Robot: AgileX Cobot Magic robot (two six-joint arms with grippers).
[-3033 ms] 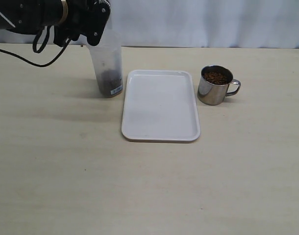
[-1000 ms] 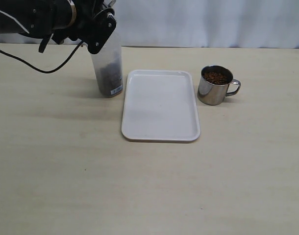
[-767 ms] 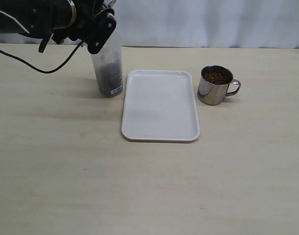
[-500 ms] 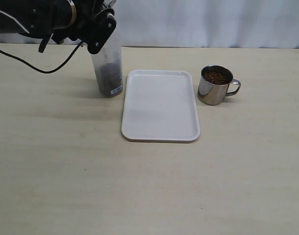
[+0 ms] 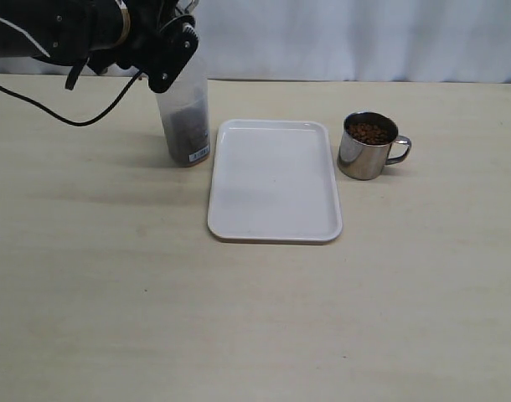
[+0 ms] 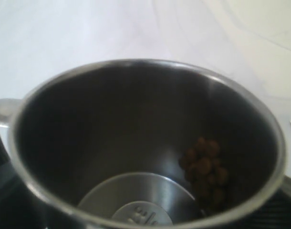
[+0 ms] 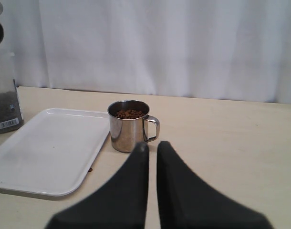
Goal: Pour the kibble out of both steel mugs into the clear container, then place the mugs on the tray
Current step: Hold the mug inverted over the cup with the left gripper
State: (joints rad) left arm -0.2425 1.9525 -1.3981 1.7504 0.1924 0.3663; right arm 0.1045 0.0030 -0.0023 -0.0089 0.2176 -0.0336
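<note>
A pale, wood-grained surface (image 5: 255,318) is being occupied by three things. A clear container (image 5: 186,126) is being carried upright toward the far left, a small label (image 5: 200,154) is being shown near its base, and dark kibble (image 5: 184,134) is being held inside it. Just to its right, a white tray (image 5: 275,180) is being supported flat; whether the two are touching cannot be told. A steel mug (image 5: 369,151) is being borne upright to the right of the tray, near it but apart, its handle being turned away from the tray. More brown kibble is being held in this mug, almost to the rim.
</note>
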